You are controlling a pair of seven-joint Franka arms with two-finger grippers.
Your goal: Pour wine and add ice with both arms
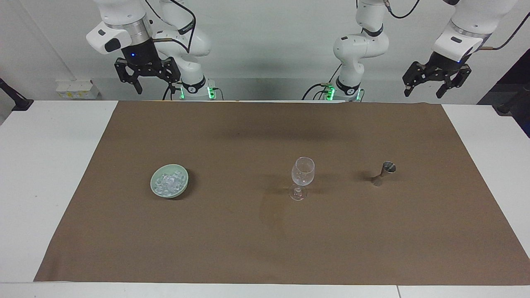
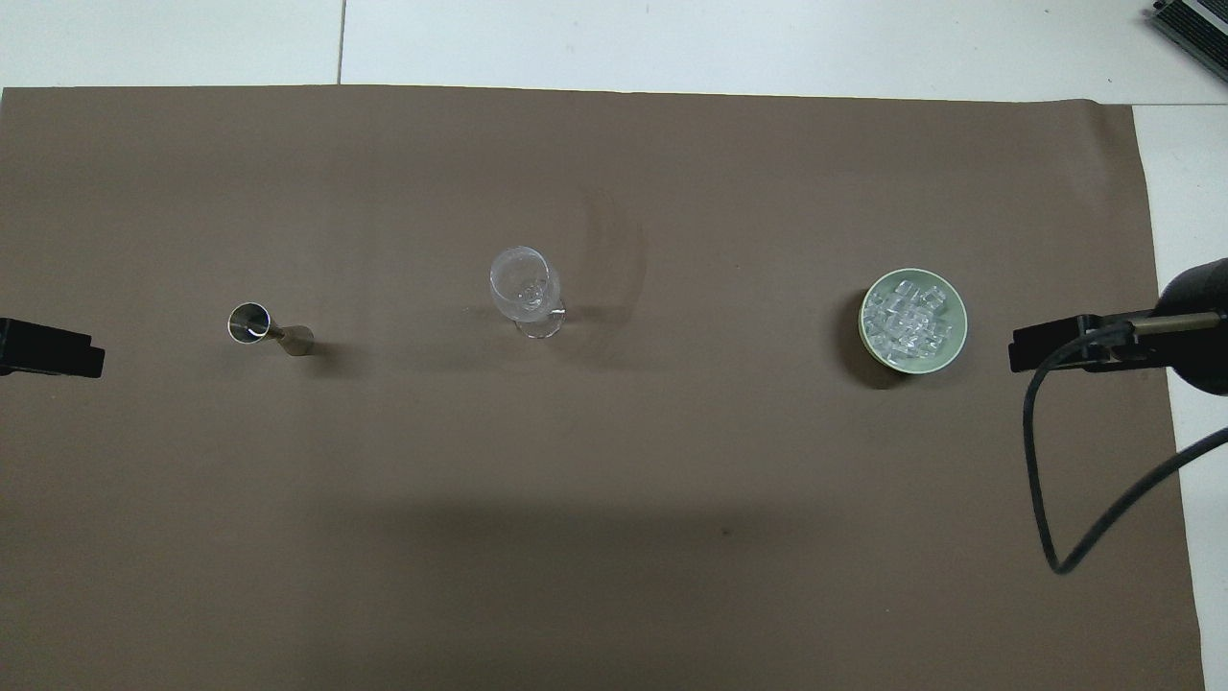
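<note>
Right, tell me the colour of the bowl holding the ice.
Pale green bowl, seen best in the overhead view, with clear ice inside.

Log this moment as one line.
left gripper open, raised, waiting | right gripper open, raised | ice in bowl | glass empty

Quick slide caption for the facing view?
Both pincers, left and right, open and raised; ice, wine glass, jigger untouched.

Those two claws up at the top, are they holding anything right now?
No. The left gripper and right gripper both hang open and empty; ice, glass and jigger stand untouched.
</note>
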